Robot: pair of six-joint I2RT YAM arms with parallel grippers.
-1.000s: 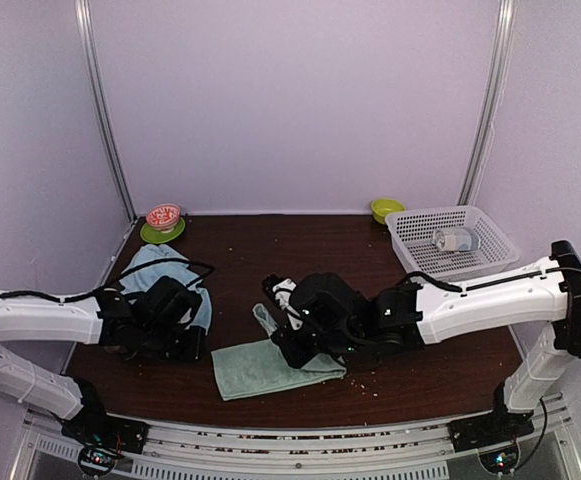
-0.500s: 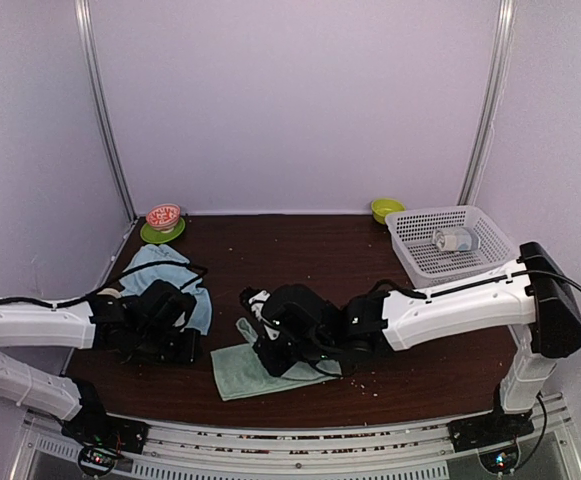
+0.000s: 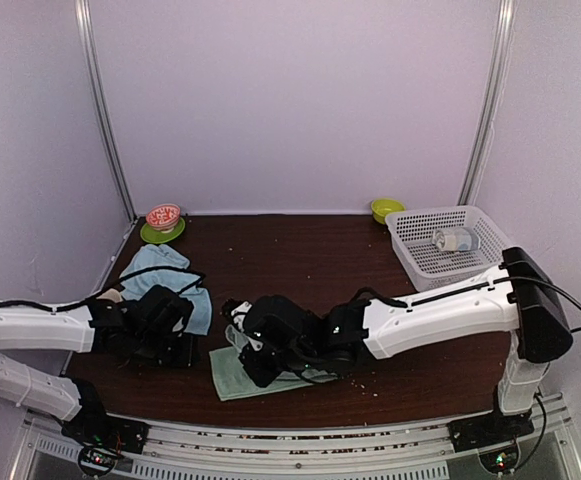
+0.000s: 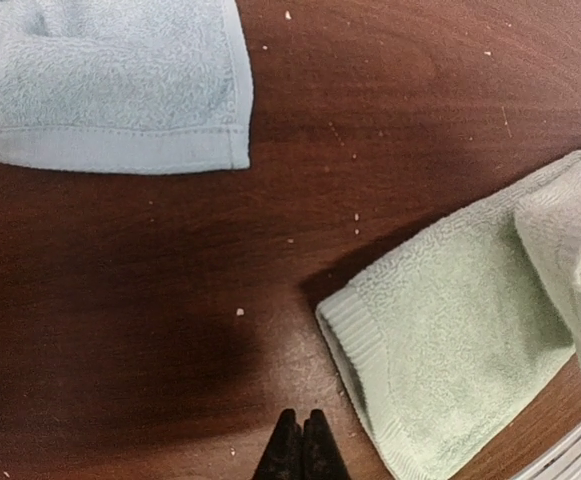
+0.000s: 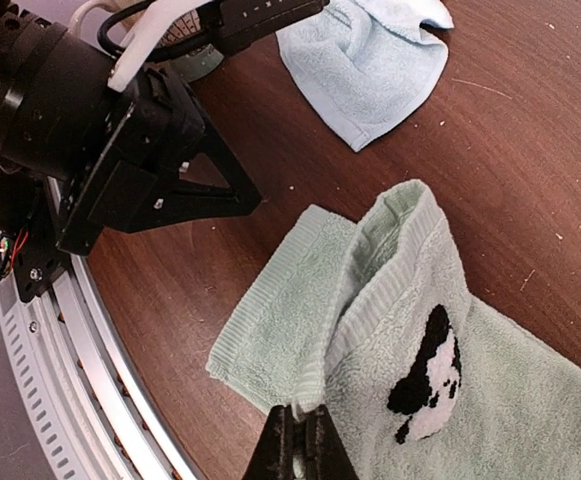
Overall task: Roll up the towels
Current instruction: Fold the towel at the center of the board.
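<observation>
Overhead I see little of the pale sage-green terry towel (image 3: pixel 228 376). The right gripper (image 5: pixel 298 420) pinches its raised fold; the left gripper (image 4: pixel 302 425) is closed and empty.

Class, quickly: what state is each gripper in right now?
Left gripper: jaws closed, holding nothing.
Right gripper: jaws closed on the green towel's edge.

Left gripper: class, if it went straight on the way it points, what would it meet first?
Probably the bare table, between the blue towel and the green towel; depth is unclear.
</observation>
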